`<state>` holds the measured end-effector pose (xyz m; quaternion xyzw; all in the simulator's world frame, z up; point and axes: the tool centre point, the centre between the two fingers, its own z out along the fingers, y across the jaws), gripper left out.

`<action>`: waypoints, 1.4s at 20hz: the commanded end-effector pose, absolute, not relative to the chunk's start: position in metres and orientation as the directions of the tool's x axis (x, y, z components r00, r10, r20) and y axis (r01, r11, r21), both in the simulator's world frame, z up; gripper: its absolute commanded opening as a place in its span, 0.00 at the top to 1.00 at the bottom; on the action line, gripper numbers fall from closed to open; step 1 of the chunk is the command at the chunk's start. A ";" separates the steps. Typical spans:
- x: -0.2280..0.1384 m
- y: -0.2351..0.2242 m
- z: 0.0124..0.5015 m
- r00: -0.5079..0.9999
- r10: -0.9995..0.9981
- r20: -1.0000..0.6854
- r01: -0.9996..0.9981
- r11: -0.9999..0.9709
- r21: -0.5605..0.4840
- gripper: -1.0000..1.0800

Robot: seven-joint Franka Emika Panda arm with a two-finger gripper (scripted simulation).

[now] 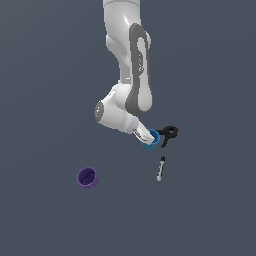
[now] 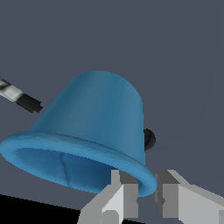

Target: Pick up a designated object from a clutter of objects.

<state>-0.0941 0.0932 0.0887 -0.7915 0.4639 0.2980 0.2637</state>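
Your gripper point(image 2: 146, 192) pinches the rolled rim of the blue cup point(image 2: 94, 127), one finger inside the mouth, one outside, rim wall between the pads. The cup sits directly ahead of the fingertips, its axis tilted, base pointing away from you.

The wrist view gives you the grip itself; it shows only an end of the marker point(image 2: 19, 97) and a black sliver of the clamp point(image 2: 149, 139) just behind the cup.

The exterior view hides the fingers behind the wrist but shows the layout: clamp point(image 1: 169, 134) touching or just beside the cup point(image 1: 150, 138), purple cup point(image 1: 87, 177) well apart. Whether the cup is off the surface, you cannot tell.

Judgement: lift straight away from the clamp.
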 end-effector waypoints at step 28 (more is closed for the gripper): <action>-0.062 0.086 0.392 0.394 -0.581 -0.712 -0.891 -0.432 -0.140 1.00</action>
